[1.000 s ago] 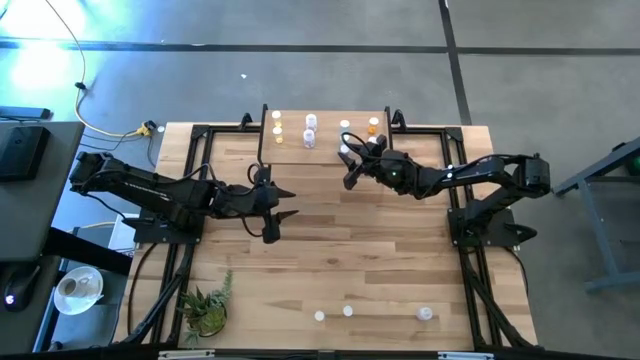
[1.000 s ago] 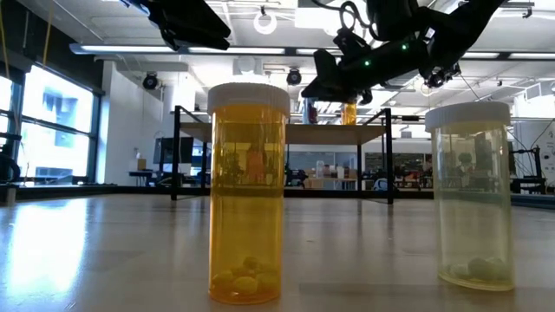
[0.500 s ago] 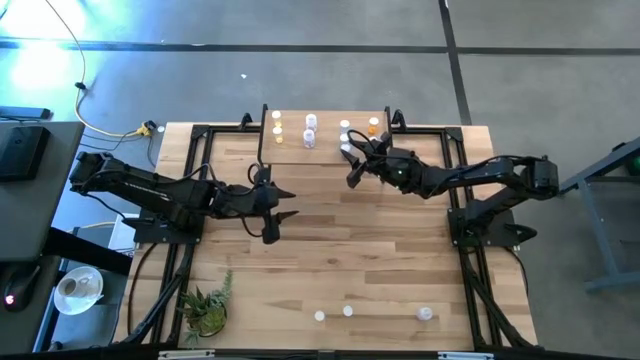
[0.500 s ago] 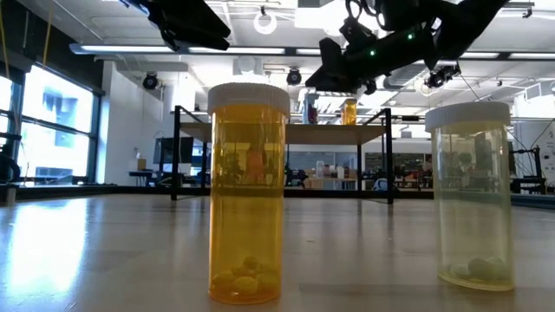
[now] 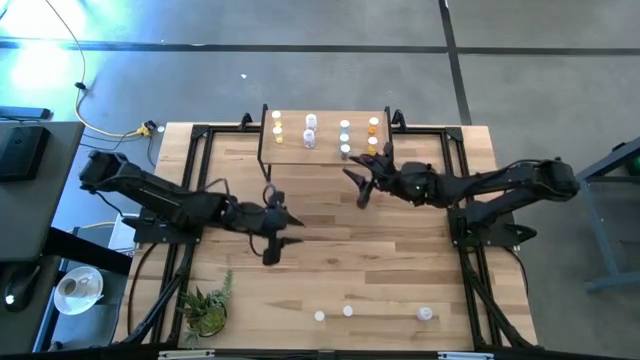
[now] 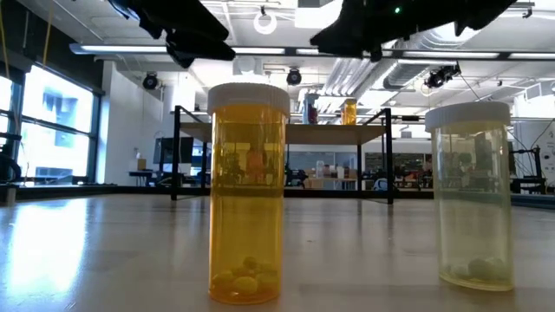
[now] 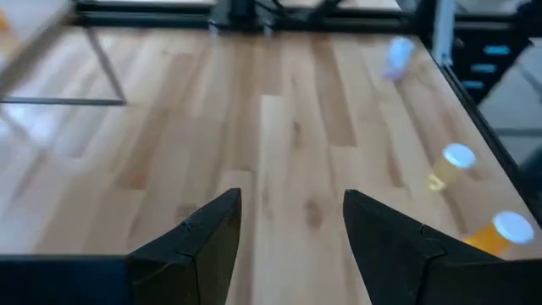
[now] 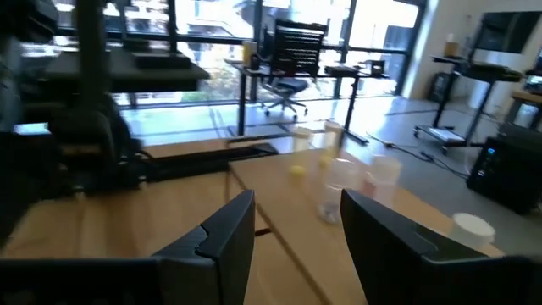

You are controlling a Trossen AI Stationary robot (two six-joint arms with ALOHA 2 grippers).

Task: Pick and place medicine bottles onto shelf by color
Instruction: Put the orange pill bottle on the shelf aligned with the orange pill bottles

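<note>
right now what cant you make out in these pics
- Shelf bottle colours: too small in the high view, blurred in the right wrist view.
- Third bottle near the front edge: outside the low view's frame.
- Orange bottle: cut by the left wrist view's edge.
- Both arms: cropped by the low view's top edge.

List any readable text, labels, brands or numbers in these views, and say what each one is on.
No text can be read in any view.
Orange bottle in the low view: no label visible.
Pale bottle beside it: no label visible.
Bottles on the shelf: too small to show any print.
Room behind the table: any signs are too blurred to read.
</note>
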